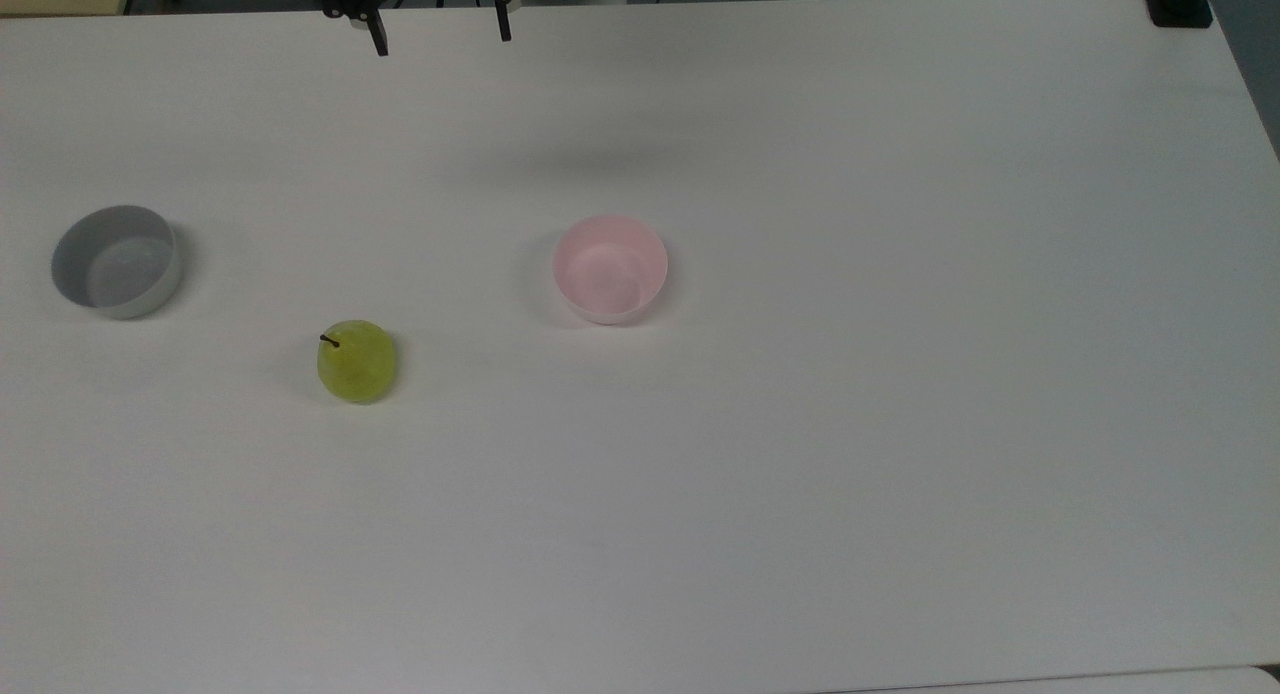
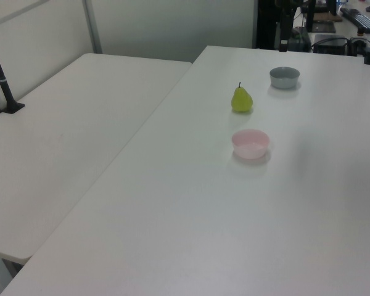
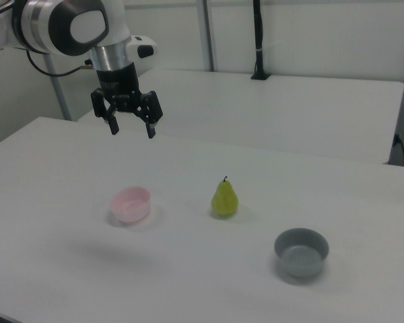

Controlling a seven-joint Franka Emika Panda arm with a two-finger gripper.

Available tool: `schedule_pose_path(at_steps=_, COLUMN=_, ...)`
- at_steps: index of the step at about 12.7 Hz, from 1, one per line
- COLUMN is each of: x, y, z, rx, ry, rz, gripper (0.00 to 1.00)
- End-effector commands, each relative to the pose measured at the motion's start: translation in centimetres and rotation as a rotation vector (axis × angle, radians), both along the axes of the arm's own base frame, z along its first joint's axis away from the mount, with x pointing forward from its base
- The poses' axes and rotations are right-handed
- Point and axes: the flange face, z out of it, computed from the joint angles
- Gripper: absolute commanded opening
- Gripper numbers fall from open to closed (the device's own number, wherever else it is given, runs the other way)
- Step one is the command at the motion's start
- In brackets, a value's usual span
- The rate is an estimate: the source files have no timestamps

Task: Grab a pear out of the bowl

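My claw (image 3: pixel 129 128) hung spread; the small yellow-green pear (image 3: pixel 224 198) stood upright on the table below, needing a centred descent.

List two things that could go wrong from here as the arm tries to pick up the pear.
1. The pear stands upright on the table, not in the pink bowl; a reach into the empty bowl would grasp nothing.
2. The open pincer hangs high above the table; closing off-centre on the rounded fruit may topple or roll it.
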Motion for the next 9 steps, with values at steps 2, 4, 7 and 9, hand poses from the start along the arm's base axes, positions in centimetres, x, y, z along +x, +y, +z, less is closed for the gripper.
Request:
schedule_pose_path(at_steps=2, x=-0.23, y=0.7, z=0.43, rx=0.009, ry=-0.021, rz=-0.103, gripper=1.0)
schedule_pose_path(at_steps=4, x=-0.23, y=0.7, z=0.43, rx=0.009, ry=-0.021, rz=-0.1, gripper=1.0)
schedule_pose_path(at_steps=7, x=-0.25, y=0.7, z=0.41, rx=0.009, ry=-0.019, rz=-0.1, gripper=1.0)
schedule_pose_path(at_steps=9, x=-0.24, y=0.78, z=0.41, rx=0.009, ry=-0.019, rz=-0.099, gripper=1.0)
